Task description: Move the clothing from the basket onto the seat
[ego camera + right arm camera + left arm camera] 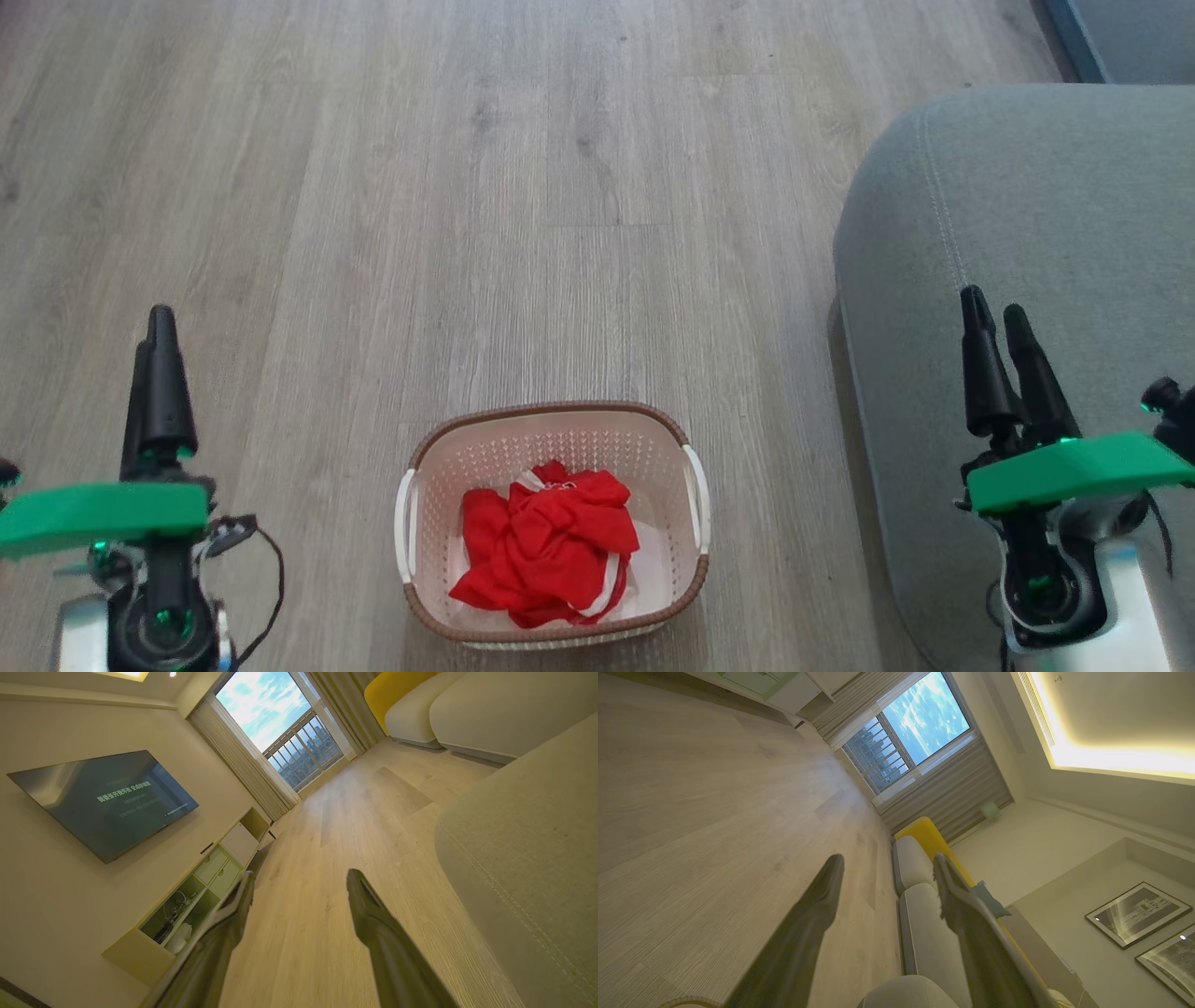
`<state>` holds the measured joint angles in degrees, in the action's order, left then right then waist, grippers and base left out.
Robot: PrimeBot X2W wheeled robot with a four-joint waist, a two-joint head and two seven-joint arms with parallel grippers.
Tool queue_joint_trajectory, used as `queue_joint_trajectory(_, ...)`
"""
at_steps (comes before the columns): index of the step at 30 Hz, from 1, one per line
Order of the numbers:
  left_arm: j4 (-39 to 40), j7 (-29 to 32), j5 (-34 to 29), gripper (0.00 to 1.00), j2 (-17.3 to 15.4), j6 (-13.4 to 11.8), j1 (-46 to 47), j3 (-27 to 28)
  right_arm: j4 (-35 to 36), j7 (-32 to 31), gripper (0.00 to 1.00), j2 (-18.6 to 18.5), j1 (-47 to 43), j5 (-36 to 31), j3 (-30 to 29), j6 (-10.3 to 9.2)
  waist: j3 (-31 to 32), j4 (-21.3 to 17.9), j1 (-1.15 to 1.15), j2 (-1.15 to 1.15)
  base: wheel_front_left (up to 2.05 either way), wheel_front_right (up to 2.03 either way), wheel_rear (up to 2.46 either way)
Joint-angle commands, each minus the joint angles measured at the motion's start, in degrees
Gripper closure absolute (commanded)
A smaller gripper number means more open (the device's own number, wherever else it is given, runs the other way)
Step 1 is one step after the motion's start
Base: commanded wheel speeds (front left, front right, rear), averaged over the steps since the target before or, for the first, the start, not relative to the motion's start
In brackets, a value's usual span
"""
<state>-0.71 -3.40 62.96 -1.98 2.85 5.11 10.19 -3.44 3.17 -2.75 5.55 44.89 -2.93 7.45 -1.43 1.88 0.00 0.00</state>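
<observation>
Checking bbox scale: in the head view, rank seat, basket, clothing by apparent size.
1. seat, largest even though the frame edge cuts it off
2. basket
3. clothing, bunched inside the basket

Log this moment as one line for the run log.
clothing: bunched in basket on floor | seat: robot's right, no clothing seen | left gripper: open, empty | right gripper: open, empty

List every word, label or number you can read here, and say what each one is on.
On the television screen: one line of pale Chinese characters, too blurred to quote.
Beneath it on the same screen: fainter, smaller lines, unreadable.
No readable text on the clothing, the basket or the seat.
</observation>
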Motion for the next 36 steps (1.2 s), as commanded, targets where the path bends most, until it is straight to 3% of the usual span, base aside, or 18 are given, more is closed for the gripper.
queue_joint_trajectory(1,3.6,-0.7,-2.4,0.00,-0.6,-0.9,3.5,0.0,3.1,0.9,0.00,-1.2,3.8,-2.8,1.1,0.02,0.0,0.2,0.00,0.00,0.00,0.00,0.00)
queue_joint_trajectory(11,9.1,-2.4,-15.9,0.00,-0.6,-7.7,3.2,-6.7,5.5,2.6,0.00,-2.4,4.4,-13.6,4.0,0.02,-0.1,1.2,0.00,0.00,0.00,0.00,0.00)
queue_joint_trajectory(23,8.0,-4.4,-33.7,0.00,-1.6,-14.4,2.7,-17.6,3.5,4.6,0.00,-2.7,3.9,-22.8,7.0,0.03,0.1,1.5,0.00,0.00,0.00,0.00,0.00)
queue_joint_trajectory(30,5.5,-5.6,-38.1,0.00,-4.3,-19.2,3.2,-25.5,2.2,5.8,0.00,-2.6,3.8,-27.9,8.4,0.03,0.0,1.5,0.00,0.00,0.00,0.00,0.00)
queue_joint_trajectory(36,3.7,-6.6,-40.5,0.00,-4.4,-20.2,3.0,-27.4,-0.3,6.8,0.00,-1.8,3.1,-30.2,7.8,0.03,0.1,1.6,0.00,0.00,0.00,0.00,0.00)
